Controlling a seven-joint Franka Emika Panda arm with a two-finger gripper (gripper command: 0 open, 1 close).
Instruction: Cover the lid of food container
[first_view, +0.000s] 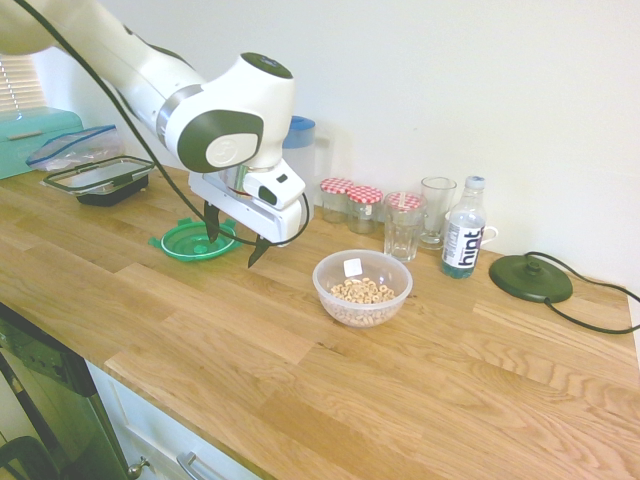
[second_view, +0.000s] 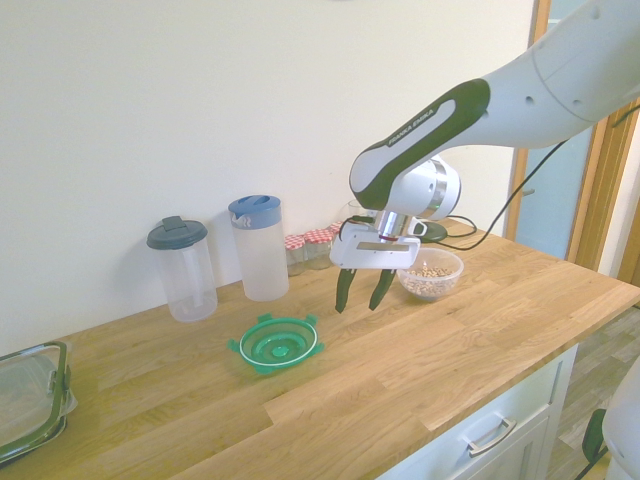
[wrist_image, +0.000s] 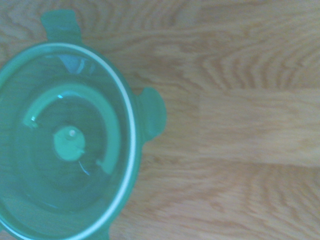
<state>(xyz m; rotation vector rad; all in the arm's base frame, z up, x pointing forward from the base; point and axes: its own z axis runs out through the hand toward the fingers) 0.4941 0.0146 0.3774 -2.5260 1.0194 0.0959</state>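
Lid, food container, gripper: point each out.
lid (second_view: 277, 344), second exterior view, on its green centre.
food container (first_view: 362, 288), first exterior view, on the cereal inside.
gripper (second_view: 362, 292), second exterior view, between its open fingertips.

Worktop (first_view: 420, 390): wood, pale brown planks, grain lines show, smooth, soft shine.
Lid (second_view: 278, 343): green plastic, see-through, smooth, white ring round rim.
Food container (first_view: 362, 287): clear plastic bowl, smooth, small white paper label; cereal rings (first_view: 362, 291) inside look dry, matt.
Jug (second_view: 259, 248) near back edge: cloudy plastic, blue plastic top.
Jars (first_view: 350, 203): glass, red-and-white checked tops.
Drinking glasses (first_view: 420, 218): clear glass, shiny.
Bottle (first_view: 463, 240): clear plastic, paper label.
Arm (first_view: 215, 125): white plastic shell, glossy.
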